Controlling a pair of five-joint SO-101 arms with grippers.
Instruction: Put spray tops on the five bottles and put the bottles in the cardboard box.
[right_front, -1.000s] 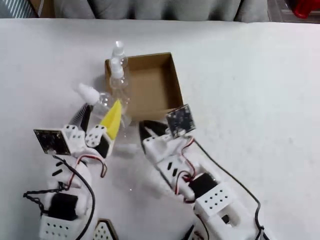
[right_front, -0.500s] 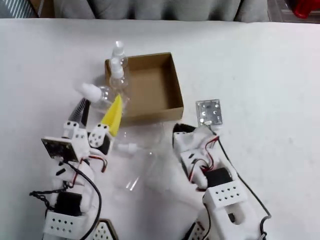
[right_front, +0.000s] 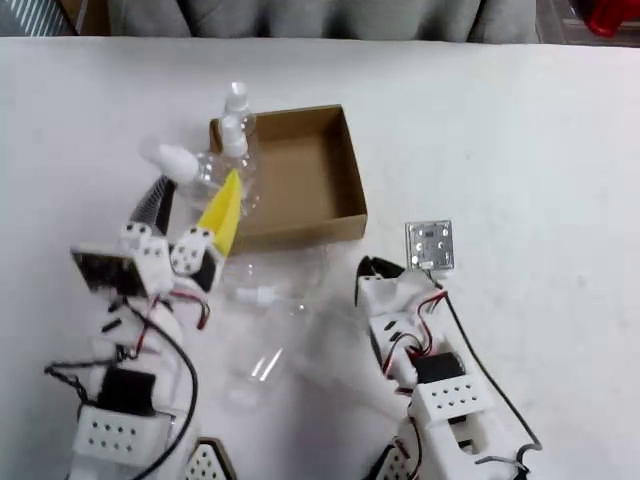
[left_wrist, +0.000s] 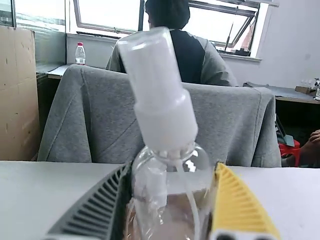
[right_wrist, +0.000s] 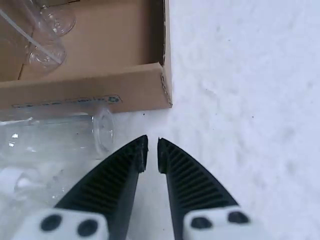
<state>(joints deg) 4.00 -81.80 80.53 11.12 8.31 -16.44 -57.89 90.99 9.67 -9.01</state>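
The right claw (right_wrist: 152, 146), closed on nothing with only a slit between its fingers, hangs over the surface (right_front: 520, 150) just off the near right corner of the cardboard box (right_front: 300, 232), beside clear bottles (right_front: 262, 297) lying along the box's near wall. The left claw (right_front: 200, 182) grips a tilted spray-topped bottle (left_wrist: 162, 165) at the box's left wall. Two more spray-topped bottles (right_front: 233, 135) sit inside the box at its far left corner.

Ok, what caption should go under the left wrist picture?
A clear bottle, white spray top on, held between the left arm's grey and yellow fingers.
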